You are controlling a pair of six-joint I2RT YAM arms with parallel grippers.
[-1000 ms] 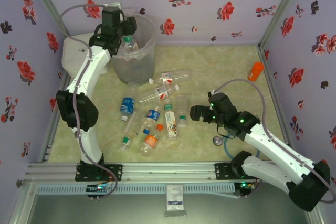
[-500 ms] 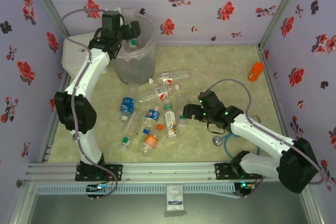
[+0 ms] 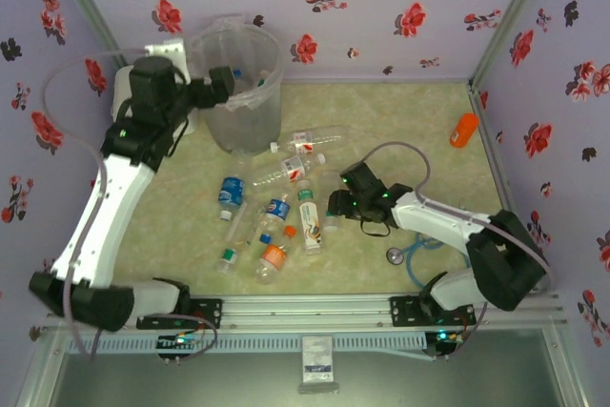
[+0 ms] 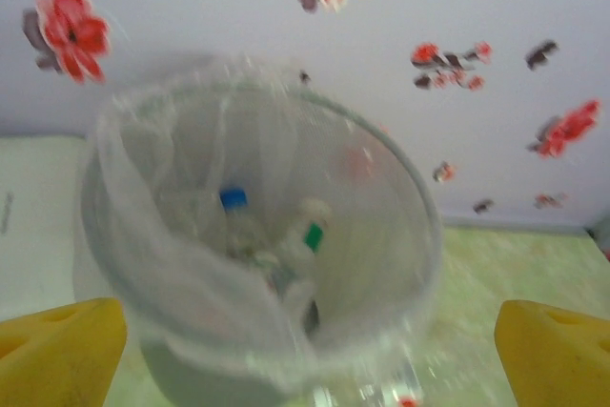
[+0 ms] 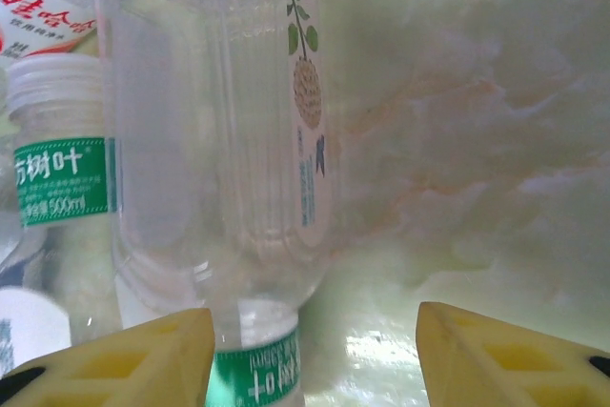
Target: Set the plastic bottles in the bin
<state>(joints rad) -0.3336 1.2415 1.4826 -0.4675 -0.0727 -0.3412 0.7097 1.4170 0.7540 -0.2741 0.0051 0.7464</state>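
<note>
Plastic bottles (image 3: 309, 221): lay in a loose cluster on the surface (image 3: 410, 131), between the two arms; at least two more sat inside the bin, one with a blue cap (image 4: 233, 198), one with a green cap (image 4: 313, 234).
Bin (image 3: 270, 64): stood upright at the far left, lined with a clear bag.
Left claw (image 3: 219, 90): hung near the bin's rim, released, fingers wide apart and empty.
Right claw (image 3: 334, 207): low at the cluster's right edge, partly closed, a clear bottle (image 5: 219, 140) lying just ahead of its fingers.

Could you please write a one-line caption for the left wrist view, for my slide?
Open left gripper faces the bin, with at least two capped bottles inside.
</note>
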